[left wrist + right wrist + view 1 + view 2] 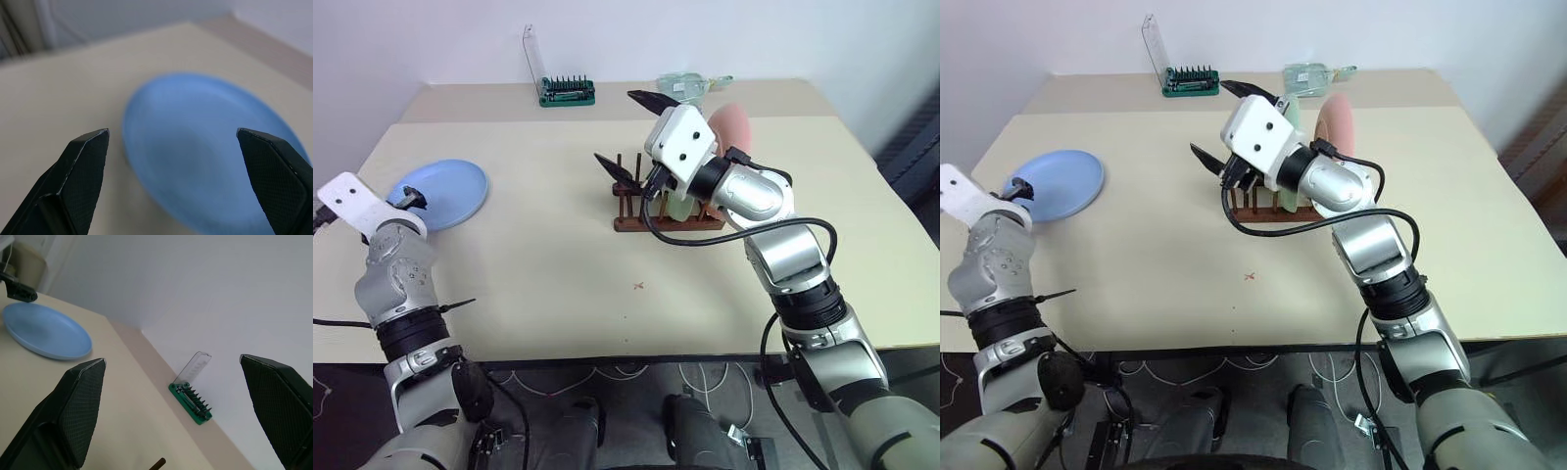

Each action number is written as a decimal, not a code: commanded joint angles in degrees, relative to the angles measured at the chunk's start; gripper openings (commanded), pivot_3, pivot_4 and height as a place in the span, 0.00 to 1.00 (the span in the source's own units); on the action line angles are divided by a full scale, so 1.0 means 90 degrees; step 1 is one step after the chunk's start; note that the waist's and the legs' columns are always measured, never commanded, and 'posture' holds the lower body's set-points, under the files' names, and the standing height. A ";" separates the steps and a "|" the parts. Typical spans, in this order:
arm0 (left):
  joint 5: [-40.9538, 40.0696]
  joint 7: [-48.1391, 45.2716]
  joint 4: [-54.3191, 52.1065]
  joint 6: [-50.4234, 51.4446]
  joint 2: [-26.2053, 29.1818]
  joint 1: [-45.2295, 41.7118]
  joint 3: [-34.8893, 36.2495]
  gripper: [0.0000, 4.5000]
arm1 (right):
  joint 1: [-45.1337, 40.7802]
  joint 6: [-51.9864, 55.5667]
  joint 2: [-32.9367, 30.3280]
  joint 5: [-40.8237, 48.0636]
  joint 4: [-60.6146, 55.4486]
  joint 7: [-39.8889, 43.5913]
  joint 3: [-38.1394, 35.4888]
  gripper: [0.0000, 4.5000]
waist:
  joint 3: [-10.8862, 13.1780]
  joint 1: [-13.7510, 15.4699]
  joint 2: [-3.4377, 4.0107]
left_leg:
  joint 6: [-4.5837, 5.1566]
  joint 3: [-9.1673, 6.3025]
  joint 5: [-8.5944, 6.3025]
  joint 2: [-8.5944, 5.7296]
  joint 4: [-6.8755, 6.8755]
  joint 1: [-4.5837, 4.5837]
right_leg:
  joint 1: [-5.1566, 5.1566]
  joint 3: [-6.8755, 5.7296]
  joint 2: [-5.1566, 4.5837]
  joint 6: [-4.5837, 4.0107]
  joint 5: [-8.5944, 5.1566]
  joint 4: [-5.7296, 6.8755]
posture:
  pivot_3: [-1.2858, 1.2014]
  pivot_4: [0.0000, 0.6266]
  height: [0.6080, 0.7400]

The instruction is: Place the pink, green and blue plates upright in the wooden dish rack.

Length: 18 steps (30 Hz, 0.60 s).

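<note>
Blue plate [438,193] lies flat on the bench [558,274], well left of the wooden dish rack [661,211], where the pink plate [1337,125] and green plate [1291,127] already stand upright. The left end effector [171,142] is spread wide and empty, facing the blue plate; the right end effector [631,132] hovers over the rack, wide open and empty. The blue plate's pickup seems in hand: next, close on its near rim.
</note>
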 commanded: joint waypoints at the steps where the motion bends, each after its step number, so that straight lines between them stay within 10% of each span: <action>1: -0.0429 -0.0179 0.0594 0.0412 0.0199 -0.0312 0.0220 0.95 | 0.0047 -0.0086 0.0092 -0.0060 -0.0140 0.0032 -0.0145 1.00 | 0.0000 -0.0017 -0.0001 | 0.0000 -0.0002 0.0000 0.0001 0.0000 0.0000 | 0.0000 -0.0001 0.0002 0.0000 0.0000 0.0000 | 0.52 0.24 1.00; 7: -0.0621 -0.0007 0.1577 0.0153 0.0422 -0.0653 0.0542 0.90 | 0.0187 -0.0048 0.0105 -0.0186 -0.0216 0.0080 -0.0165 1.00 | -0.0001 -0.0044 0.0000 | -0.0003 -0.0001 0.0002 0.0003 -0.0001 0.0002 | -0.0005 -0.0001 0.0003 0.0000 0.0000 0.0008 | 0.52 0.24 1.00; 16: -0.0792 0.0026 0.1678 0.0037 0.0441 -0.0720 0.0520 0.01 | 0.0294 0.0024 0.0121 -0.0283 -0.0282 0.0086 -0.0212 1.00 | -0.0002 -0.0027 -0.0002 | -0.0005 0.0001 0.0002 0.0002 -0.0001 0.0002 | -0.0005 0.0000 0.0002 -0.0001 0.0000 0.0007 | 0.52 0.24 1.00; 18: -0.0805 -0.0066 0.1553 0.0009 0.0409 -0.0706 0.0401 0.01 | 0.0303 0.0016 0.0127 -0.0310 -0.0283 0.0085 -0.0213 1.00 | -0.0003 -0.0027 0.0000 | -0.0006 0.0002 0.0002 0.0002 -0.0001 0.0003 | -0.0004 0.0000 0.0001 0.0000 0.0001 0.0007 | 0.52 0.24 1.00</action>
